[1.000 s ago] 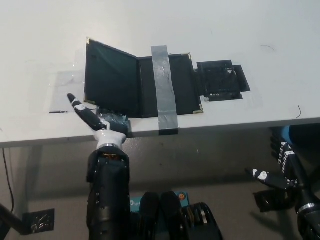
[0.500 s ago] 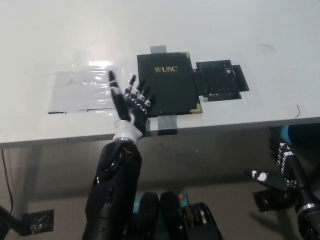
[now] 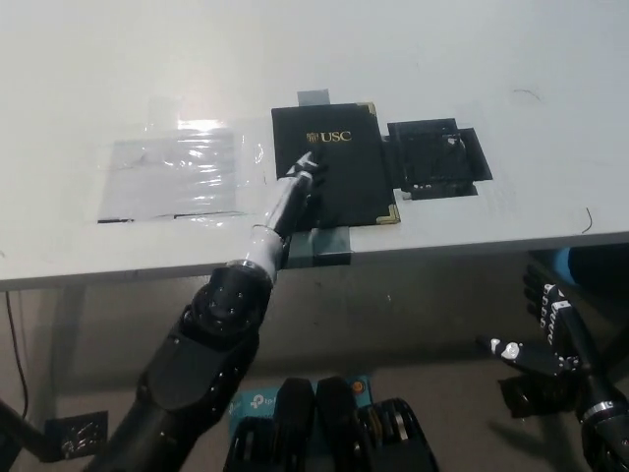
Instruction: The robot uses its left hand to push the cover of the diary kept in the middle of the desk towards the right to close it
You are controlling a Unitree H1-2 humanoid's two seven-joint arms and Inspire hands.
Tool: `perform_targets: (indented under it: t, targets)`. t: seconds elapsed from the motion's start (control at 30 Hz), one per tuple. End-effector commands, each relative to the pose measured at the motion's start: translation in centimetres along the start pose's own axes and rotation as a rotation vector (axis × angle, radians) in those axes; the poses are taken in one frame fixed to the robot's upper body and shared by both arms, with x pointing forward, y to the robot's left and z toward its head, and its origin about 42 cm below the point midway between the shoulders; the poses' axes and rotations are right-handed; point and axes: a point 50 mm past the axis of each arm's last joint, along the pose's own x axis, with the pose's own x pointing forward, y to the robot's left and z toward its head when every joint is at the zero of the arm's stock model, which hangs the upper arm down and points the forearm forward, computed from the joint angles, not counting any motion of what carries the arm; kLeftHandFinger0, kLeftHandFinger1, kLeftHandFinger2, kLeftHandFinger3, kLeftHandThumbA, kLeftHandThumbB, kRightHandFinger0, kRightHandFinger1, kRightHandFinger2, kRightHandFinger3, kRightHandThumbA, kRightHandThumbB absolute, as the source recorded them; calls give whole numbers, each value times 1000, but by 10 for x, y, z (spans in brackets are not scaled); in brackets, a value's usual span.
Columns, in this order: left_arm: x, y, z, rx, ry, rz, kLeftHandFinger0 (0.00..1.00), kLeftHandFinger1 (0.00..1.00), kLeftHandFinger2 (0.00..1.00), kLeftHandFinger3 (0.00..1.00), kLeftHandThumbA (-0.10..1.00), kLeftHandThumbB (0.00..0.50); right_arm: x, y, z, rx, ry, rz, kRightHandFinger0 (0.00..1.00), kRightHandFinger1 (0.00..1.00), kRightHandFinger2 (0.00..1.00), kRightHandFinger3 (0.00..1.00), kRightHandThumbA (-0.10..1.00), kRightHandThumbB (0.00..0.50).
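The black diary (image 3: 339, 177) lies closed in the middle of the white desk (image 3: 413, 49), its cover showing gold "USC" lettering and gold corners. My left hand (image 3: 298, 185) reaches over the desk's front edge and is held edge-on above the diary's left part, fingers stretched out toward the lettering and holding nothing. Grey tape (image 3: 324, 244) sticks out below the diary at the desk's edge, and a bit shows above it. My black right hand (image 3: 543, 339) hangs below the desk at the lower right, fingers spread.
A clear plastic sheet (image 3: 177, 177) is taped flat to the desk left of the diary. A black flat piece (image 3: 434, 157) lies against the diary's right side. The desk's front edge runs just under the diary.
The raised cover swung right and the diary shut. My left hand moved from the desk's edge at the left up and right, and now hovers over the closed cover.
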Motion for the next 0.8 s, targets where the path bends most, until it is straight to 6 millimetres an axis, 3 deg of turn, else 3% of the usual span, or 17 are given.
perform_targets:
  t: [0.0,0.23,0.43,0.5,0.6,0.63,0.77]
  targets:
    - [14,-15,6,788,100,-153,1000,1000,1000,1000,1000,268,13,2,29,-41,-83,45,971,1000,1000,1000,1000,500]
    - [15,-9,5,829,96,-156,1000,1000,1000,1000,1000,282,11,-2,27,-27,-76,31,968,1000,1000,1000,1000,500]
    - [11,3,23,845,51,-134,1000,1000,1000,1000,1000,281,5,-4,18,-10,-69,11,962,1000,1000,1000,1000,496]
    - [10,7,28,840,44,-130,1000,1000,1000,1000,1000,300,3,-6,15,-15,-66,4,964,1000,1000,1000,1000,500]
    - [1,18,45,758,-10,-81,1000,1000,1000,1000,1000,258,0,-7,13,-21,-67,1,973,1000,1000,1000,1000,500]
    - [-2,22,51,757,-29,-64,1000,1000,1000,1000,1000,283,-1,-8,12,-25,-63,-1,971,1000,1000,1000,1000,500]
    - [-20,44,85,581,-131,35,1000,1000,1000,1000,1000,282,-4,-9,10,-16,-53,-14,949,1000,1000,1000,1000,500]
